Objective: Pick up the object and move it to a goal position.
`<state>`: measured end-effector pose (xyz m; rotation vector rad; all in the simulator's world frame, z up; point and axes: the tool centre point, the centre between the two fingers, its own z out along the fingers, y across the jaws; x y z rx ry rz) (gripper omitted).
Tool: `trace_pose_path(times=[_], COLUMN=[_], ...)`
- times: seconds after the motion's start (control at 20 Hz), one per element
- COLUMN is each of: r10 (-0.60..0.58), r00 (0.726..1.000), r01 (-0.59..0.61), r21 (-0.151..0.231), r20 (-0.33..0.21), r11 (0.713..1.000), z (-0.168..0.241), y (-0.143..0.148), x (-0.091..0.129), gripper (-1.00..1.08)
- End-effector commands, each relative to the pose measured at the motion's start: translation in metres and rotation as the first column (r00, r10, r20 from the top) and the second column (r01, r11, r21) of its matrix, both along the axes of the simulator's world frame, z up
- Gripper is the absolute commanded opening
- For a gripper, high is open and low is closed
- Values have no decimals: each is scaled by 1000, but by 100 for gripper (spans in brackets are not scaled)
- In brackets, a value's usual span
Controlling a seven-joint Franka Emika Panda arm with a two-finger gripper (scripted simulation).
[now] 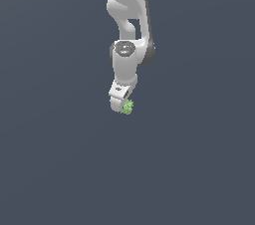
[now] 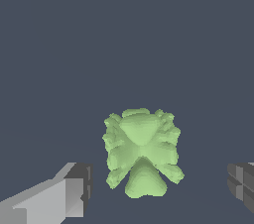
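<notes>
Wrist view is showing the gripper [image 2: 158, 188] standing wide, its fingers [image 2: 74, 188] flanking the light-green object [image 2: 141, 156] with clear gaps on both sides, so nothing is being squeezed yet. Exterior view is placing the object [image 1: 127, 107] right at the gripper [image 1: 119, 103] tip, under the white arm [image 1: 127, 45]. Judging by this, approach is finishing; grasping, lifting and carrying to the goal, which isn't visible, are remaining.
</notes>
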<state>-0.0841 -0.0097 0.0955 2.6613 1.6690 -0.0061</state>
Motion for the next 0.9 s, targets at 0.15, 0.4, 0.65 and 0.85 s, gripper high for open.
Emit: trace_pose_path(times=[0.15, 0.4, 0.65, 0.85], r10=[66, 84, 81, 82], r00=[998, 996, 997, 997], r01=[-66, -84, -81, -82], r21=[2, 2, 2, 2], r20=[3, 3, 3, 3], r11=[998, 996, 997, 997], z=[-3, -4, -8, -22], y=[2, 2, 2, 2], x=[-5, -7, -7, -7], gripper=[100, 100, 100, 100])
